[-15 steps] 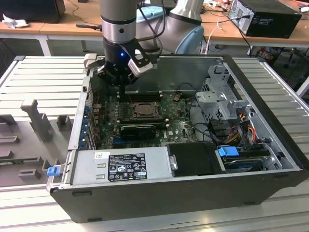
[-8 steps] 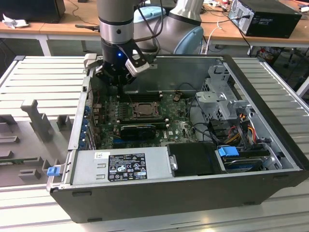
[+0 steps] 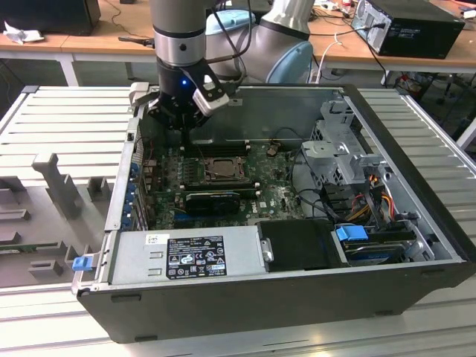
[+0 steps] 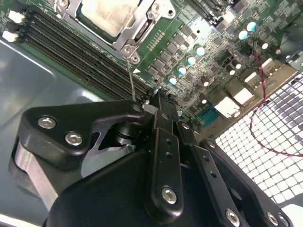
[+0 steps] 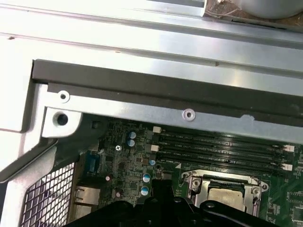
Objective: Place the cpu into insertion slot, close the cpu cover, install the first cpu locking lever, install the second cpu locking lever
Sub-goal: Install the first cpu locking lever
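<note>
Grey steel all round: open computer case [image 3: 297,301] lying flat on the ribbed desk [image 3: 59,119], motherboard [image 3: 275,197] face up. Down inside, pincer [image 3: 184,132] hanging at about eleven o'clock from the cpu [image 3: 221,169] in the exterior view, low over the board. Black fingers [image 4: 163,142] squeezed together in the second wrist view, nothing seen clamped between them. Chip already seated, pale tan-silver face showing through the open centre of the cpu cover [image 4: 137,29], plate lying flat around it. Thin wire locking lever [image 4: 130,78] sticking up beside the cover's corner, free end just beside the fingertips; touching or not, can't tell. Black memory slots [image 4: 80,64] alongside the cover; black expansion card [image 3: 212,199] at six o'clock from it.
</note>
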Action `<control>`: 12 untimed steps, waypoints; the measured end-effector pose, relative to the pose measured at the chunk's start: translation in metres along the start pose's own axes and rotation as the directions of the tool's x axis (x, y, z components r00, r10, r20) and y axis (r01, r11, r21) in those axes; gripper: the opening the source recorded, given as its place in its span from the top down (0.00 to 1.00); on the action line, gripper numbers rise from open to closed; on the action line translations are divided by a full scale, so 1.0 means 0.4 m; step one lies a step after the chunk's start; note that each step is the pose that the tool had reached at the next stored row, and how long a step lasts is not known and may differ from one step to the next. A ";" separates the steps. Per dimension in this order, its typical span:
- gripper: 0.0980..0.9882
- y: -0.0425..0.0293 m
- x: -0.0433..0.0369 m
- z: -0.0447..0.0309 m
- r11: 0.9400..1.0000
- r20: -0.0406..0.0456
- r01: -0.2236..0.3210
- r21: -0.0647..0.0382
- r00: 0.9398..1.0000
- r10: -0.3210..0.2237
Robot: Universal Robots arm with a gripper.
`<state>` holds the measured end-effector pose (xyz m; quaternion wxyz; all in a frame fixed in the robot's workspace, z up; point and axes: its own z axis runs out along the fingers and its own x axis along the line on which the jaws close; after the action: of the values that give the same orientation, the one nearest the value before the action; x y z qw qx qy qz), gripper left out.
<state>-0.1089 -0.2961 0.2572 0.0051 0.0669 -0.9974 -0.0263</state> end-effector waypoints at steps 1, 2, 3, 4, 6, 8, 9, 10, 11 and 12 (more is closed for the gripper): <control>0.99 0.000 -0.002 0.000 1.000 0.000 0.000 0.000 1.000 0.000; 0.99 0.001 -0.005 0.000 1.000 0.000 0.000 0.000 1.000 0.000; 0.99 0.000 -0.010 0.000 1.000 0.000 0.000 0.000 1.000 0.000; 0.99 -0.001 -0.016 0.001 1.000 0.000 0.000 0.000 1.000 0.000; 0.99 -0.002 -0.025 0.001 1.000 0.000 0.000 0.000 1.000 0.000; 0.99 -0.003 -0.032 0.001 1.000 0.000 0.000 0.000 1.000 0.000; 0.99 -0.003 -0.036 0.002 1.000 0.000 0.000 0.000 1.000 0.000; 0.99 -0.004 -0.039 0.002 1.000 0.000 0.000 0.000 1.000 0.000; 0.99 -0.004 -0.042 0.003 1.000 0.000 0.000 0.000 1.000 0.000; 0.99 -0.005 -0.047 0.003 1.000 0.000 0.000 0.000 1.000 0.000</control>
<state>-0.0903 -0.2955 0.2557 0.0051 0.0668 -0.9974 -0.0263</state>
